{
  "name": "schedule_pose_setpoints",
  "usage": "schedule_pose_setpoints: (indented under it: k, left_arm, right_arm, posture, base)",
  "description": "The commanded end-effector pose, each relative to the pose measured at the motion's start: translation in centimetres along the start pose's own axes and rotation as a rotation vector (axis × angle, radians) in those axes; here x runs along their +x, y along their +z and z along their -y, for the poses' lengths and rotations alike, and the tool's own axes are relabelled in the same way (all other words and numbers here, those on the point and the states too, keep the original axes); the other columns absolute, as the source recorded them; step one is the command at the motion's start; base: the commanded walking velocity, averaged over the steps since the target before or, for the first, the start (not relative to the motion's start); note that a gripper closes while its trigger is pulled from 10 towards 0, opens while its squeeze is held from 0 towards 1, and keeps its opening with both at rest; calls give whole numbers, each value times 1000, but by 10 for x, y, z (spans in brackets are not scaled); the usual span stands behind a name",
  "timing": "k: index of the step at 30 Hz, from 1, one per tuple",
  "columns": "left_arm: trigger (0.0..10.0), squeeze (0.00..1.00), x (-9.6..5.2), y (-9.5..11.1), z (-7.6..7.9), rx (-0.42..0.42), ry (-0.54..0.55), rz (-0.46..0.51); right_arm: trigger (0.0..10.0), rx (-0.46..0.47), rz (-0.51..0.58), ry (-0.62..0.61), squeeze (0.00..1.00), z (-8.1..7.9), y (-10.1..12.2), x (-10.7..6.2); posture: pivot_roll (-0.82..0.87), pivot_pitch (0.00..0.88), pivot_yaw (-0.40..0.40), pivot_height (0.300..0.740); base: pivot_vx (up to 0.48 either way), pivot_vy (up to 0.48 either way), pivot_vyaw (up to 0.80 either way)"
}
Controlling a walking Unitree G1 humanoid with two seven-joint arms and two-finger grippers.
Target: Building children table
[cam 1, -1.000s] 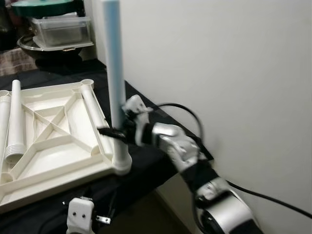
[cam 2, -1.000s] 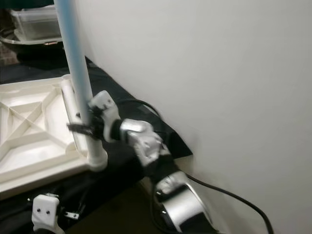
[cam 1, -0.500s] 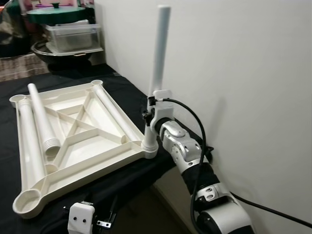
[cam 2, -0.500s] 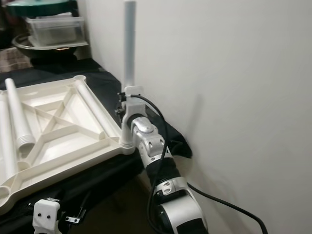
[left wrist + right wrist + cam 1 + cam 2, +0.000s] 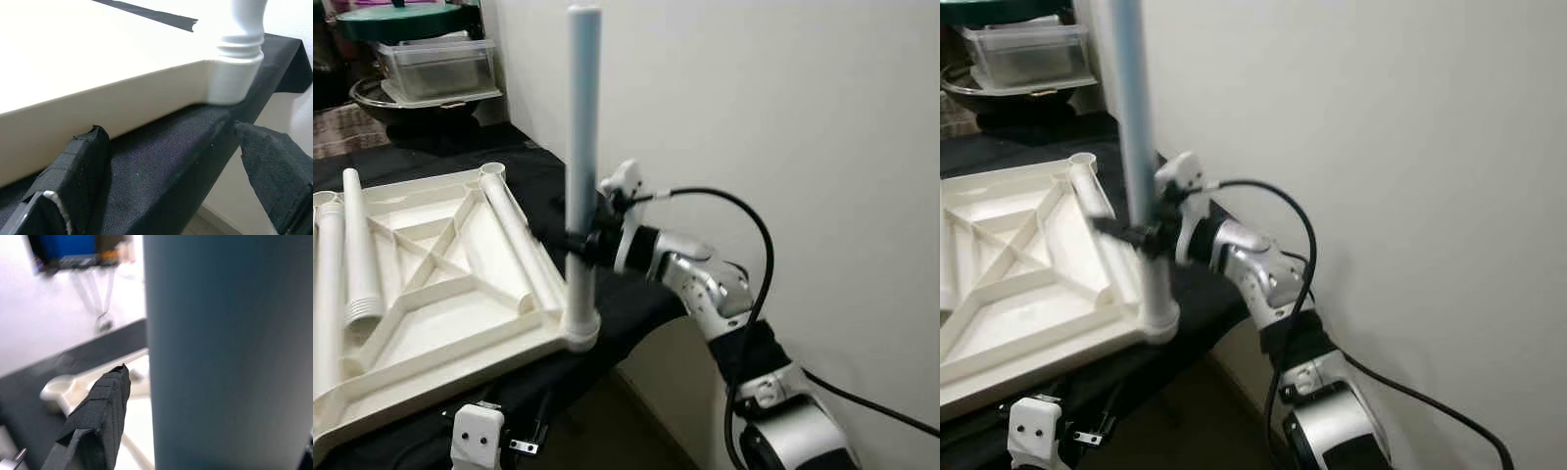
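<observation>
Right gripper (image 5: 576, 238) — fingers open around upright table leg (image 5: 581, 127), seated in tabletop (image 5: 431, 284) corner socket. Left gripper (image 5: 171, 171) — fingers spread wide, holding nothing, near that corner.

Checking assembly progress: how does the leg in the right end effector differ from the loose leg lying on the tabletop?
The leg between the fingers stands upright, its base in the corner socket of the upside-down tabletop; the loose leg lies flat in the tabletop's recess. The right end effector is open around the upright leg near mid-height; nothing touches the loose leg. The loose leg's ribbed end is exposed; the upright leg's end sits in the socket. Both are pale plastic tubes.
</observation>
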State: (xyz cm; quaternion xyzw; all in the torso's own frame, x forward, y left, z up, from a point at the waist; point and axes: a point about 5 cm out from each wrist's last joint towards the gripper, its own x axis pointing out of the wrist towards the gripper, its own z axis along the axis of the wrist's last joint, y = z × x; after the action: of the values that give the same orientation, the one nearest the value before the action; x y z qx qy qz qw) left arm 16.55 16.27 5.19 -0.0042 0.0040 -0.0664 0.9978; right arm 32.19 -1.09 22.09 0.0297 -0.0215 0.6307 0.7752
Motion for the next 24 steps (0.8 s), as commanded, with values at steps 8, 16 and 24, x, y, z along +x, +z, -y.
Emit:
schedule_pose_setpoints:
  k: [8, 16, 24]
  left_arm:
    - [10000, 0, -6, -11, 1, -15, 3, -58]
    - [10000, 0, -6, -11, 2, -18, -2, -57]
    - [10000, 0, -5, -11, 2, -18, 3, -53]
  right_arm:
    - [0, 75, -303, -390, 0, 31, -55, 3]
    - [0, 137, -308, -1114, 0, 62, -67, -40]
    - [10000, 209, -213, -1072, 0, 46, -61, -13]
  posture:
    - [158, 0, -120, 740]
    - [151, 0, -121, 740]
    - [154, 0, -120, 740]
  base:
    - [0, 0, 0]
    - [0, 0, 0]
    - [0, 0, 0]
